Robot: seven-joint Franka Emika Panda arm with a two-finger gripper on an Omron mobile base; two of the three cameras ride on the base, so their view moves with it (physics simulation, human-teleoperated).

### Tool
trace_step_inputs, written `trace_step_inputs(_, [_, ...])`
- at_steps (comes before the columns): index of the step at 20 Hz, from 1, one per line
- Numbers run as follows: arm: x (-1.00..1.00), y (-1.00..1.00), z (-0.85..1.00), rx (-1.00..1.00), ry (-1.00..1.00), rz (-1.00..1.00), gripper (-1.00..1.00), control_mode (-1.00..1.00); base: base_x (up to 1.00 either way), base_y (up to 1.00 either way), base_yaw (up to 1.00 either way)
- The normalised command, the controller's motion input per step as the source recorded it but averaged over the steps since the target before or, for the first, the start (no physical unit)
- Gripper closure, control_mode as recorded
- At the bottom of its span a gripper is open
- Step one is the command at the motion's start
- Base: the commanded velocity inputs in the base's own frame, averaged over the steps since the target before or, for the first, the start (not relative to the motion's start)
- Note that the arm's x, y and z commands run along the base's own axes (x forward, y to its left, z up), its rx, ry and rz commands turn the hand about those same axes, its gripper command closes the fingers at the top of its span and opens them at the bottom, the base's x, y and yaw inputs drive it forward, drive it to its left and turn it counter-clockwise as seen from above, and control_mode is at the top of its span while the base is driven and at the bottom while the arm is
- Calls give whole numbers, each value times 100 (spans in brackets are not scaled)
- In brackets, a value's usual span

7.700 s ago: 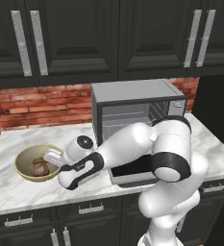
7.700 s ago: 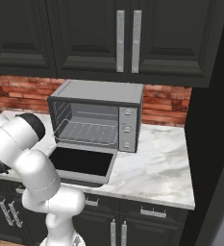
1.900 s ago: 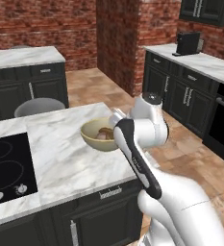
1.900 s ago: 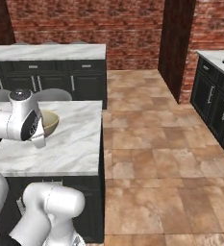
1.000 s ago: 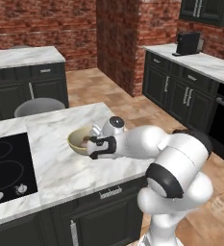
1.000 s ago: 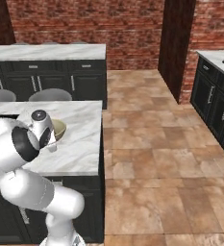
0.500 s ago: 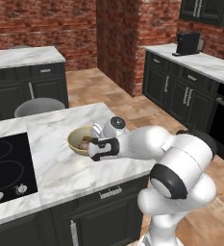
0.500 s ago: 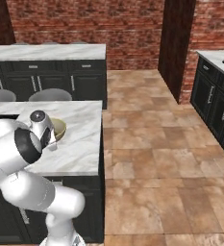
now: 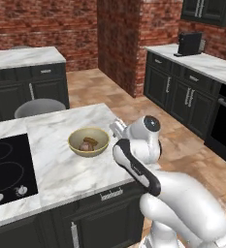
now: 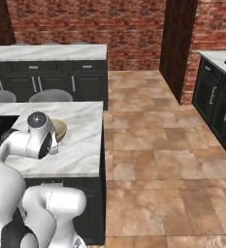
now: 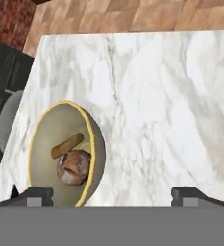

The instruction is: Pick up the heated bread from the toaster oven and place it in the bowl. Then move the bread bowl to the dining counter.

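The bowl sits upright on the white, grey-veined dining counter, between the black cooktop and the counter's right edge. It's round, tan-yellow on the rim, paler beige inside. In it lie a rounded brown, glossy bun and a thinner tan stick-shaped piece lying slantwise, one end by the bun. No writing shows on any of it. The gripper hangs just beside the bowl, apart from it, jaws spread wide and holding nothing.
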Motion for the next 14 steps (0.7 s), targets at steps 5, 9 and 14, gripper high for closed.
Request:
trace_step_inputs(5, [-100, -97, 35, 12, -19, 0, -100, -100, 0, 0, 0])
trace_step_inputs(9, [-100, -100, 8, 6, -6, 0, -100, -100, 0, 0, 0])
trace_step_inputs(14, [-91, -68, 0, 3, -2, 0, -100, -100, 0, 0, 0])
